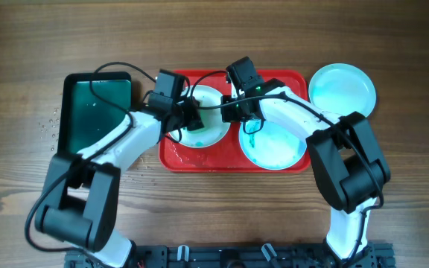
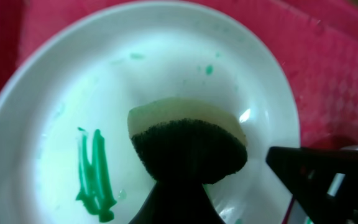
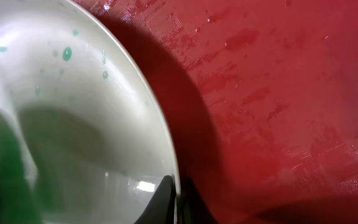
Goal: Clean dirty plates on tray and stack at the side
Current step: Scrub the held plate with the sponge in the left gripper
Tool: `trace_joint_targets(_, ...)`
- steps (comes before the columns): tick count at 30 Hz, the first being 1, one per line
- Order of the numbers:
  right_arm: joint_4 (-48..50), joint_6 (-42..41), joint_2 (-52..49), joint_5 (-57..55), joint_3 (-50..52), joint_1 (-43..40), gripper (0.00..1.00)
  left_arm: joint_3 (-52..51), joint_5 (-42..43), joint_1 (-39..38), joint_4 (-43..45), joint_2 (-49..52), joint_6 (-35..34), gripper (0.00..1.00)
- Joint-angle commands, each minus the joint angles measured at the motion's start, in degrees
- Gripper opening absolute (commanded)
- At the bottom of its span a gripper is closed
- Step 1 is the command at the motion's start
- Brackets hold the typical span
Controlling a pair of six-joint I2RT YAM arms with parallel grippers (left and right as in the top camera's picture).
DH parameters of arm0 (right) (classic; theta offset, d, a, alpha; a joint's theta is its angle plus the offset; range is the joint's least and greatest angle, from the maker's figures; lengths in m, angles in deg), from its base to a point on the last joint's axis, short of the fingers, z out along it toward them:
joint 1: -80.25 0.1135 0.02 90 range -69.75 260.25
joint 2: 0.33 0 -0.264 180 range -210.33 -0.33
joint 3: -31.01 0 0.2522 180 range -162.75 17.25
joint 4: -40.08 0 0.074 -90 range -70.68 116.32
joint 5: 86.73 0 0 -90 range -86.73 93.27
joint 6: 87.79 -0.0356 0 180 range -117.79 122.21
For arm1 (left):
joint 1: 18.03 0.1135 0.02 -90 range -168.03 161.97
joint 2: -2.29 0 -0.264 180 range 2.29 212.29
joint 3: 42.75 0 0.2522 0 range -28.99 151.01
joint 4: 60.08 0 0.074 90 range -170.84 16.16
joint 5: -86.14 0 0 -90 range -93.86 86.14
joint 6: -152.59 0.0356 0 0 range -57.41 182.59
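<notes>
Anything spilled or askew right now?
Yes: water droplets lie on the table left of the dark green tray, and the red tray is wet around the white plate. Nothing looks damaged.

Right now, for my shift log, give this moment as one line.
left gripper: sponge on white plate | right gripper: grips its rim | green smear: present

Pretty sure I'm driving a robotics lab bench here, not a real kitchen. The left arm and right arm rise from a black rail at the edge of a plain wood-grain table, with loose cables looping around. The kitchen stuff reads as props: a red tray, a dark green tray, a white plate, 2 turquoise plates, a sponge and paint-like green smears.
</notes>
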Motion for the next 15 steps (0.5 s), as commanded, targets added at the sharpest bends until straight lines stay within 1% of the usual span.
trace_joint_targets(1,-1.7,0.0,-1.2,-0.6,0.9,0.2,0.04,-0.1,0.7,-0.5,2.4,2.8,-3.8,0.04)
trace_joint_targets(3,-2.0,0.0,-1.2,-0.6,0.9,0.2,0.04,-0.1,0.5,-0.5,3.3,4.1,-4.6,0.04)
trace_joint_targets(4,-2.2,0.1,-1.2,-0.6,0.9,0.2,0.04,-0.1,-1.2,-0.5,3.5,4.7,-4.6,0.04)
trace_joint_targets(5,-2.2,0.1,-1.2,-0.6,0.9,0.2,0.04,-0.1,-4.2,-0.5,3.3,5.2,-4.6,0.04)
trace_joint_targets(6,-2.2,0.3,-1.2,-0.6,0.9,0.2,0.04,-0.1,-9.3,-0.5,2.2,5.7,-4.4,0.04)
trace_joint_targets(10,-2.5,0.3,-1.2,-0.9,0.9,0.2,0.04,0.0,-24.7,-0.5,-2.5,5.5,-4.1,0.04)
trace_joint_targets(11,-2.5,0.3,-1.2,-0.9,0.9,0.2,0.04,0.0,-27.1,-0.5,-3.1,5.1,-3.7,0.04)
trace_joint_targets(14,-2.5,0.3,-1.2,-1.1,0.9,0.2,0.04,0.2,-29.6,-0.5,-4.2,2.6,0.9,0.04)
trace_joint_targets(15,-2.5,0.3,-1.2,-1.1,0.9,0.2,0.04,0.2,-29.5,-0.5,-4.3,0.7,0.9,0.04)
